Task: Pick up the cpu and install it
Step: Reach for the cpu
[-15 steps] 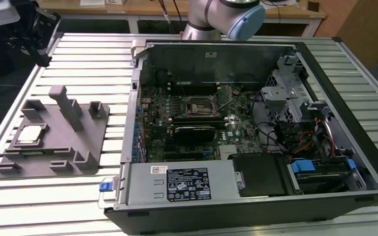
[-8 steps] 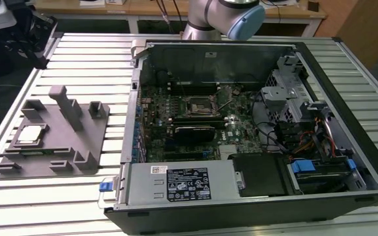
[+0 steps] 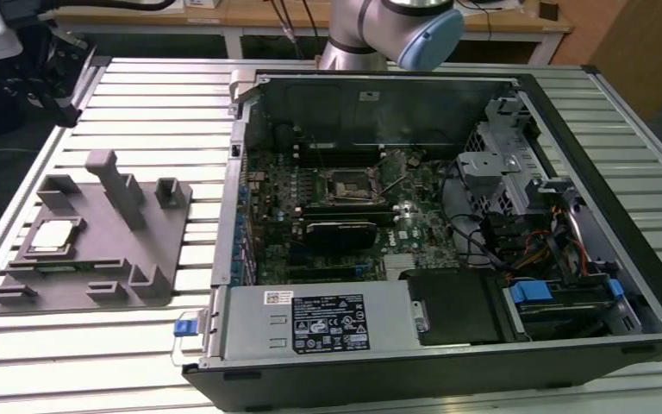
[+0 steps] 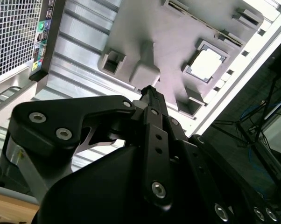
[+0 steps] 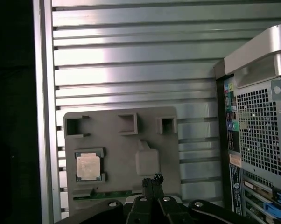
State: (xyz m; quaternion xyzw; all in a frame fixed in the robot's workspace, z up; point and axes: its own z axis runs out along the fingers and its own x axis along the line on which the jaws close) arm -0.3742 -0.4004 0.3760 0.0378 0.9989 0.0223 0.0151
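Note:
The cpu (image 3: 53, 237) is a small silvery square with a pale rim, lying flat in a recess of the grey tray (image 3: 101, 276) at the exterior view's left. Both wrist views look down on it from well above: the cpu (image 5: 89, 166) sits near one edge of the tray (image 5: 117, 149), and the cpu (image 4: 206, 64) lies beyond the tray's tall post. My gripper (image 5: 152, 180) hangs high over the tray, off to the side of the chip, its black fingertips (image 4: 147, 89) pressed together with nothing between them. The black socket (image 3: 352, 183) sits on the motherboard inside the open case.
The open computer case (image 3: 446, 233) lies on its side on the slatted metal table (image 3: 159, 95), to the exterior view's right of the tray. Upright posts (image 3: 113, 185) rise from the tray. The arm (image 3: 389, 30) reaches up from behind the case.

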